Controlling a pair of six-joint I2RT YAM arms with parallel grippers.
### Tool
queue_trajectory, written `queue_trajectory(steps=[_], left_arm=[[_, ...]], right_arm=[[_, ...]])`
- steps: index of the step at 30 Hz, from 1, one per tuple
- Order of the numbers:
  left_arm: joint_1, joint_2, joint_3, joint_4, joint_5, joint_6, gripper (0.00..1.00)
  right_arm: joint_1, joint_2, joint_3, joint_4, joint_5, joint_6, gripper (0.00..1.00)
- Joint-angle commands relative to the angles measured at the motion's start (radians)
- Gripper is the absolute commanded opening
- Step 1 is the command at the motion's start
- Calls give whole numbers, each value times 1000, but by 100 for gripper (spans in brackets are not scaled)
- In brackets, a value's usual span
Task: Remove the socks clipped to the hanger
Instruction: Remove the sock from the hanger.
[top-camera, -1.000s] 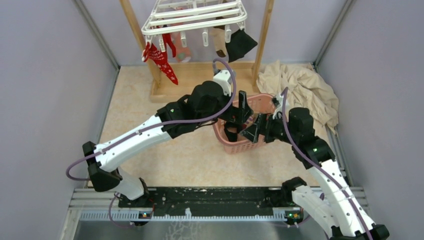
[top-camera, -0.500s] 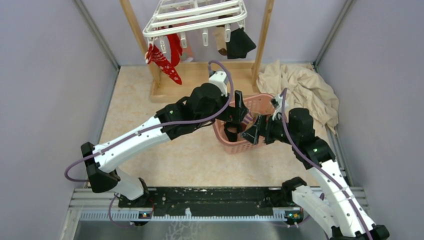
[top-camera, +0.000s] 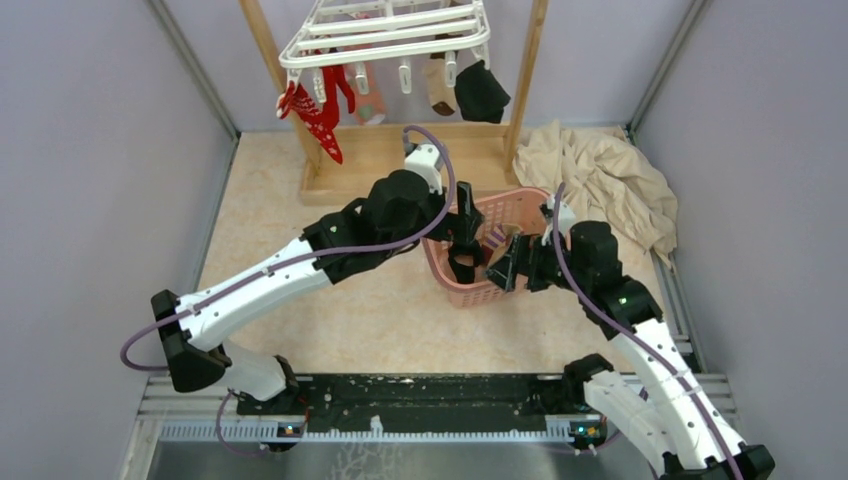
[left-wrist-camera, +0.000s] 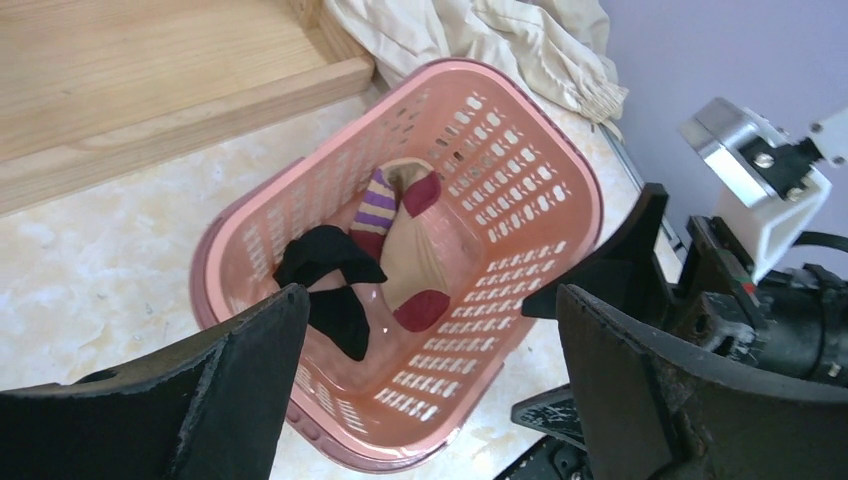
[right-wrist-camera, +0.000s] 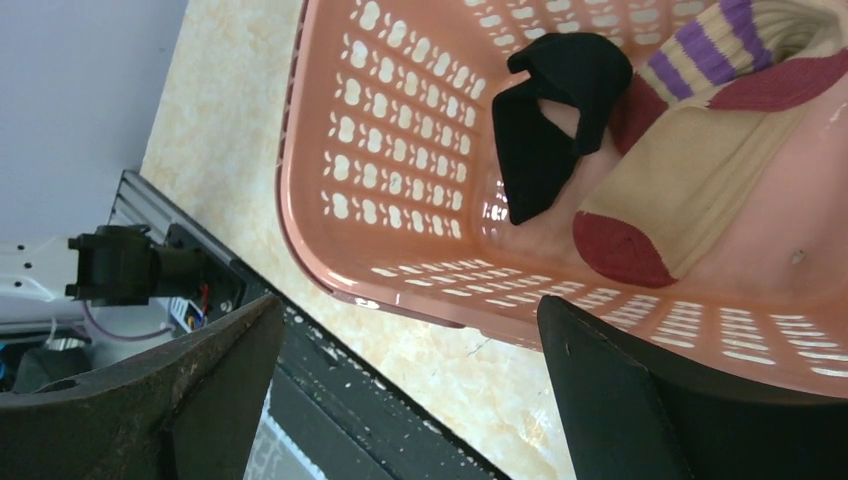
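The white hanger hangs at the back between wooden posts. Clipped under it are a red patterned sock, a pink one, a brown-and-beige one and a black one. My left gripper hovers open and empty over the pink basket's left side. My right gripper stands open and empty at the basket's near rim. Inside the basket lie a black sock and a beige sock with maroon toe and striped cuff.
The wooden post frame and its base board stand behind the basket. A crumpled beige cloth lies at the back right. Purple walls close in both sides. A black rail runs along the near edge.
My left arm has drawn back to the left over the basket, and the right gripper has barely moved. The hanger and its socks are swaying.
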Motion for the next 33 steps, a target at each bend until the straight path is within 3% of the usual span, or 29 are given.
queue_trajectory(steps=[1, 10, 17, 23, 33], left_arm=[[56, -45, -28, 84, 43, 24, 99], [92, -28, 41, 22, 115, 78, 99], [98, -123, 93, -78, 125, 104, 99], [141, -179, 93, -142, 195, 120, 99], [226, -201, 82, -216, 226, 204, 99]], right_arm=[[5, 9, 47, 35, 68, -25, 98], [5, -6, 66, 97, 158, 25, 98], [5, -46, 8, 190, 198, 80, 98], [5, 31, 67, 172, 228, 92, 98], [5, 150, 126, 410, 310, 109, 94]])
